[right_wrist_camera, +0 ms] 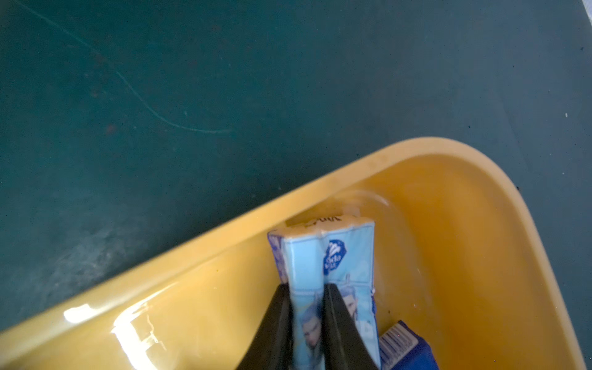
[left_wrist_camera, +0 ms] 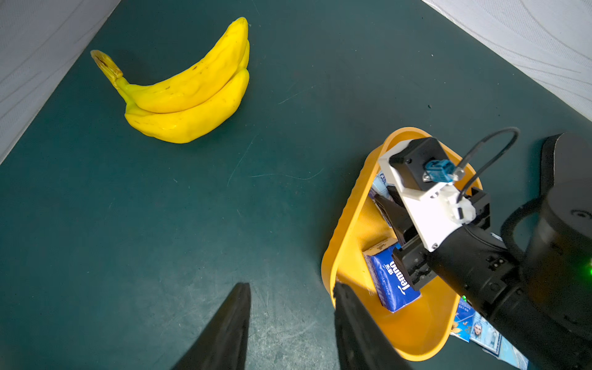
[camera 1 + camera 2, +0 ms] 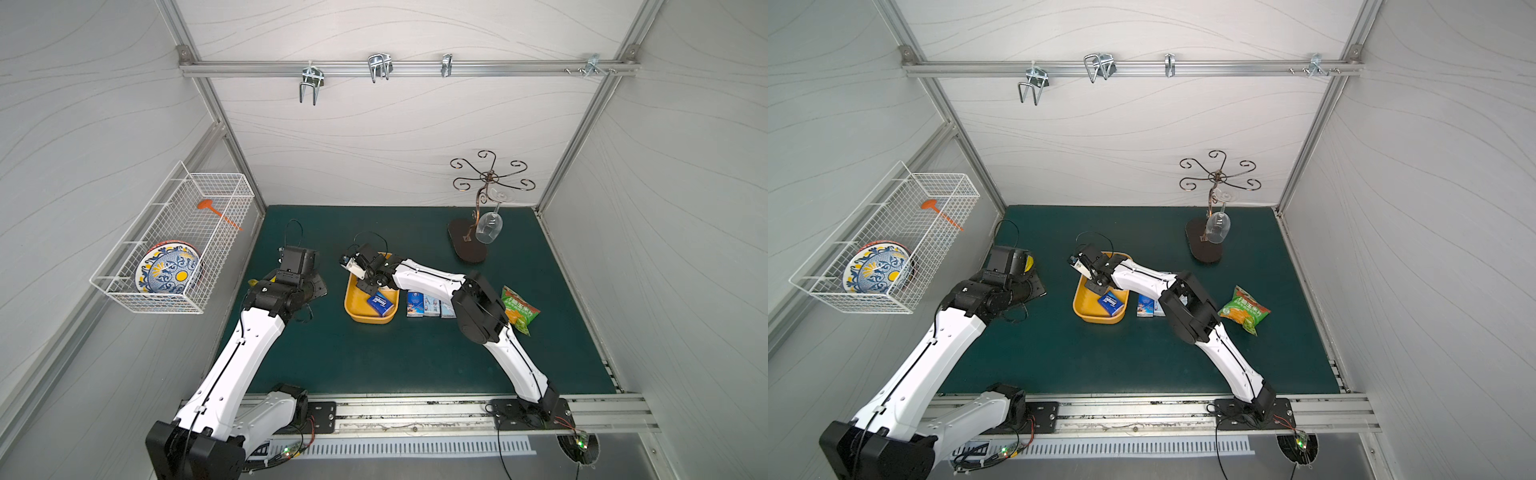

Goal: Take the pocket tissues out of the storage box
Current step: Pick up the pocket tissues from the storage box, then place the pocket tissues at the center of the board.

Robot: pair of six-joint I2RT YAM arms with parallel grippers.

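The yellow-orange storage box [image 3: 351, 307] [image 3: 1079, 309] sits mid-table. My right gripper [image 1: 307, 288] reaches down into its far end and is shut on a light blue pocket tissue packet [image 1: 304, 266] standing on edge. A second light blue packet [image 1: 355, 266] leans right behind it. A dark blue packet [image 3: 380, 302] [image 2: 390, 282] lies in the box's near half. More pocket tissues [image 3: 424, 304] [image 3: 1144, 306] lie in a row on the mat just right of the box. My left gripper [image 2: 291, 288] hangs open over bare mat beside the box's left rim [image 2: 346, 230], holding nothing.
A banana bunch [image 2: 189, 96] lies on the mat at the left, under my left arm. A green-and-yellow snack bag [image 3: 519, 309] lies right of my right arm. A glass stand [image 3: 469, 245] with a hanging wine glass [image 3: 489, 228] stands back right. A white wire basket [image 3: 174, 245] hangs on the left wall.
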